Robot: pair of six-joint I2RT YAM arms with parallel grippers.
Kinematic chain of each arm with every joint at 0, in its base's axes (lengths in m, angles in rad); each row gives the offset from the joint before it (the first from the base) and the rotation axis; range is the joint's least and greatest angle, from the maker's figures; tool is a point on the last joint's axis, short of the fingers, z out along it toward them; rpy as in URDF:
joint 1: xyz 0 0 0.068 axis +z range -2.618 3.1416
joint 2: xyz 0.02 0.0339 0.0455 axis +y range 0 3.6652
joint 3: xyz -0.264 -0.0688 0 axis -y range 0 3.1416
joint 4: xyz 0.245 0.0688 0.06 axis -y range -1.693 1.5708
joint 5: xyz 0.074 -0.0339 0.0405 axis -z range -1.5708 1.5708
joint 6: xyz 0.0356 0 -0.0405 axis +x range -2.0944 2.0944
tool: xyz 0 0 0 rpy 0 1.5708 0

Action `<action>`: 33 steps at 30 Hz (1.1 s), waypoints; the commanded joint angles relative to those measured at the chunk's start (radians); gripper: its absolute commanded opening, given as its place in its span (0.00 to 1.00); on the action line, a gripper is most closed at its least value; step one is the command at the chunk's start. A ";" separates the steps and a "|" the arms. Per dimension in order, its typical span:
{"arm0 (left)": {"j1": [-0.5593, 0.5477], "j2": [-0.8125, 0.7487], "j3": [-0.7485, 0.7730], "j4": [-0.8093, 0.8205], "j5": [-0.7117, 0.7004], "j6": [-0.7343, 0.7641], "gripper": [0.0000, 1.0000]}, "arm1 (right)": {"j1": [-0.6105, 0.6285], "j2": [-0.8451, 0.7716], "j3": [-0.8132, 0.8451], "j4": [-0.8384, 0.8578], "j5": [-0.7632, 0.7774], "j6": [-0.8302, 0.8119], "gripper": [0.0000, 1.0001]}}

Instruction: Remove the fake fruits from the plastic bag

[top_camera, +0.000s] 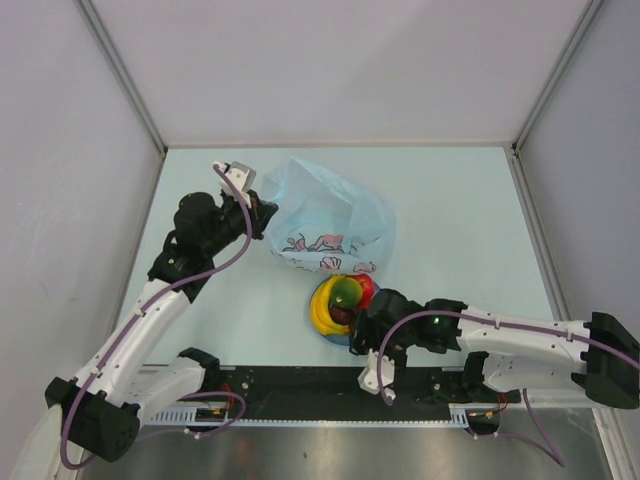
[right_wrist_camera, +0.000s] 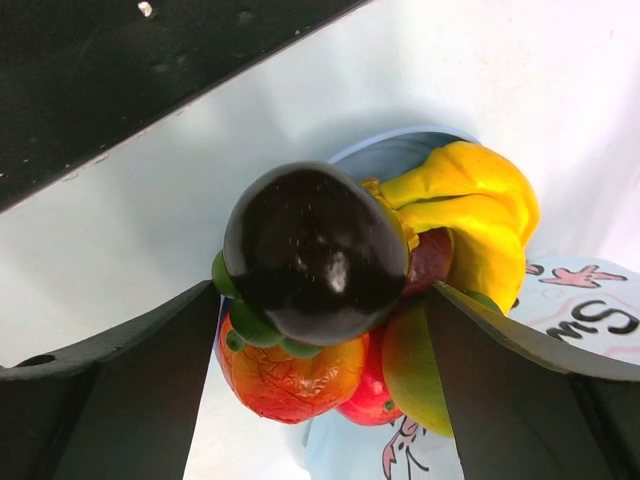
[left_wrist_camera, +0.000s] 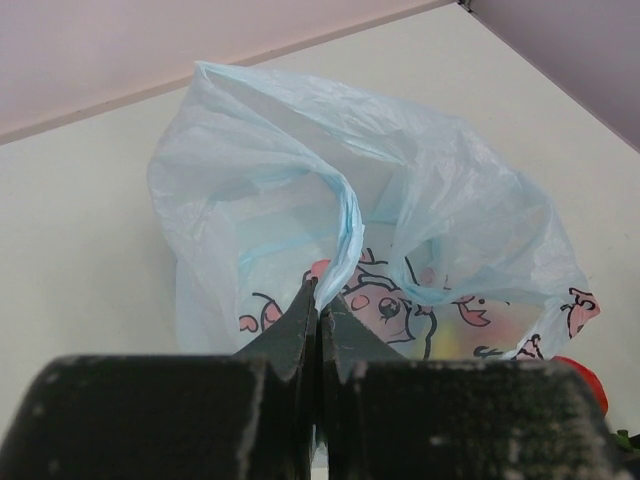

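The light-blue plastic bag (top_camera: 335,215) lies crumpled at mid table, its printed side toward the plate. My left gripper (top_camera: 262,215) is shut on a fold of the bag's rim (left_wrist_camera: 345,240); in the left wrist view the gripper (left_wrist_camera: 320,300) is pinched tight on it. The fake fruits are piled on the round blue plate (top_camera: 320,333): a yellow banana (right_wrist_camera: 480,210), an orange-red one (right_wrist_camera: 290,385), a red one (right_wrist_camera: 370,395), a green-yellow one (right_wrist_camera: 415,370) and a dark purple one (right_wrist_camera: 315,255) on top. My right gripper (right_wrist_camera: 323,290) is open, its jaws astride the dark purple fruit.
The plate touches the bag's near edge (right_wrist_camera: 590,310). A black rail (top_camera: 300,385) runs along the table's near edge just behind the right gripper (top_camera: 362,318). Grey walls enclose the table at the left, right and back.
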 commanded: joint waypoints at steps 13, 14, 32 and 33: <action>0.015 -0.009 -0.002 0.036 0.037 -0.040 0.04 | 0.018 0.009 0.003 0.059 0.048 0.226 0.87; 0.015 -0.008 -0.002 0.038 0.038 -0.041 0.04 | 0.018 0.002 0.003 0.053 0.045 0.234 0.87; 0.015 0.012 0.008 0.044 0.044 -0.049 0.04 | 0.038 -0.081 -0.003 -0.042 0.016 0.375 0.88; 0.015 0.015 0.008 0.042 0.046 -0.051 0.04 | 0.041 -0.086 -0.003 -0.038 0.017 0.397 0.88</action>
